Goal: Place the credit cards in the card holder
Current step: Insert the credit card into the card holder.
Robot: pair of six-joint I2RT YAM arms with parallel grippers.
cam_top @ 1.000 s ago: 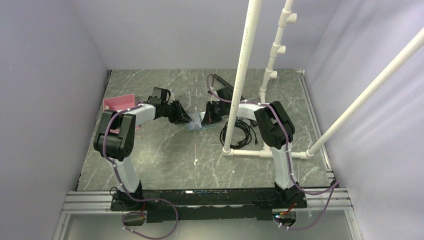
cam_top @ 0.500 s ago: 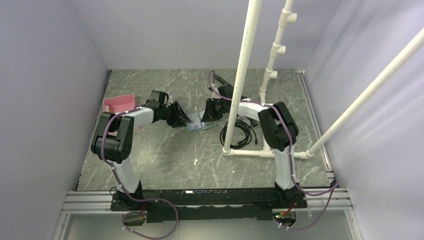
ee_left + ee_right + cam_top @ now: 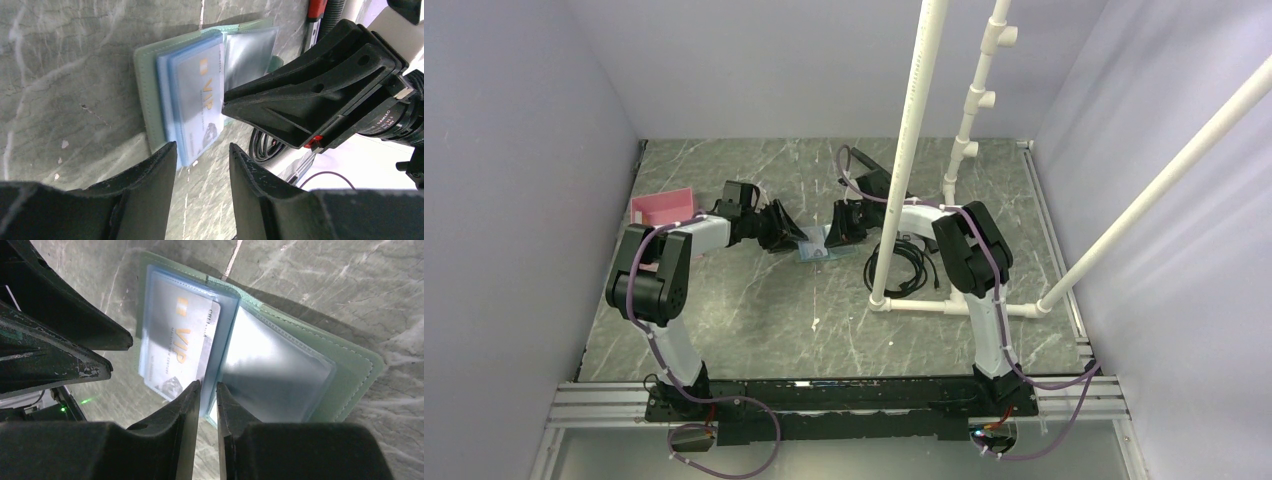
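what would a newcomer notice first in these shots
The open green card holder lies mid-way across the marbled table, a pale VIP card in its clear sleeve. The left gripper and right gripper crowd it from either side. In the top view, white pipes rise at the right and a pink tray sits far left.

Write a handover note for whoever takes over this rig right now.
Left gripper: open, empty, at the card holder's edge.
Right gripper: jaws narrowly apart over the holder's fold; grip unclear.
Done: holder lies open with one VIP card sleeved; the other sleeve looks empty.
Left: no loose cards in view; check the pink tray.
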